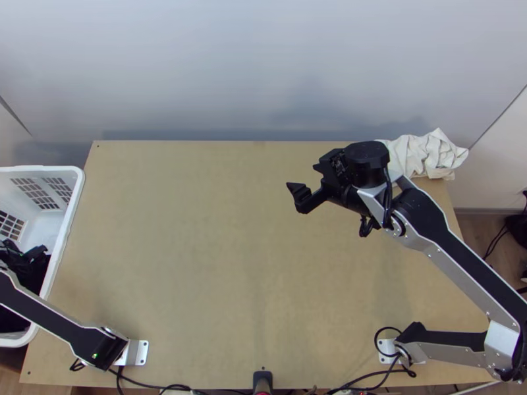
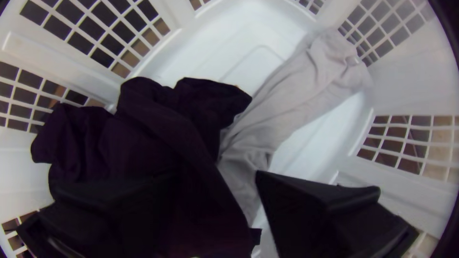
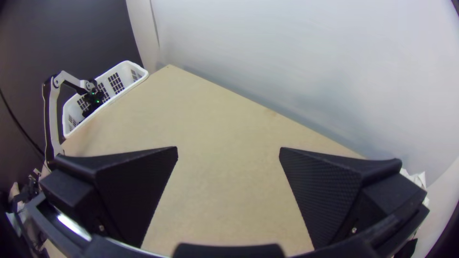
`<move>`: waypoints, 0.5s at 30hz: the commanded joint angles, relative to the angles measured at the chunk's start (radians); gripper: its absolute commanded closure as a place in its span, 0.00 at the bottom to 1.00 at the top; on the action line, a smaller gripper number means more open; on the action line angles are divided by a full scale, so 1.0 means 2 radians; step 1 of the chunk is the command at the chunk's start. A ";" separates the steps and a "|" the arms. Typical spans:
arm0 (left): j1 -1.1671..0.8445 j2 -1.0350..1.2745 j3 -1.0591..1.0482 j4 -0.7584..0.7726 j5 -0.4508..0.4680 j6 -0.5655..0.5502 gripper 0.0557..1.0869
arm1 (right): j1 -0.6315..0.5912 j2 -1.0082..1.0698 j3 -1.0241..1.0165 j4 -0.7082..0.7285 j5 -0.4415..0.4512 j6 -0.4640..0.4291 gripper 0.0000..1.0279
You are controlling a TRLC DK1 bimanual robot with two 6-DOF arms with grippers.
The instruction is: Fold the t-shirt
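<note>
In the top view my left gripper is down inside the white basket. My left gripper has its fingers apart over a bunched dark cloth, which lies partly between them. Beside that, a light grey cloth stretches loosely across the basket floor. Which piece is the t-shirt I cannot tell. Over the table's back right part stands my right gripper, tips toward the left. The right wrist view shows my right gripper wide open, with bare wood beyond its fingers.
A crumpled off-white cloth lies at the table's back right corner, behind the right arm. The white basket adjoins the table's left edge. Bare wooden table stretches between the arms; cables run along its near edge.
</note>
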 commanded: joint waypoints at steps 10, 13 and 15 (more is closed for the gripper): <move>0.013 -0.043 0.011 -0.027 0.005 0.028 0.93 | -0.012 0.005 0.001 0.001 0.001 -0.003 0.04; 0.006 -0.116 0.006 -0.043 0.013 0.028 0.93 | -0.013 0.005 -0.001 0.001 0.001 -0.002 0.04; -0.002 -0.165 0.010 -0.055 0.015 0.026 0.93 | -0.013 0.005 -0.003 0.001 0.000 -0.001 0.04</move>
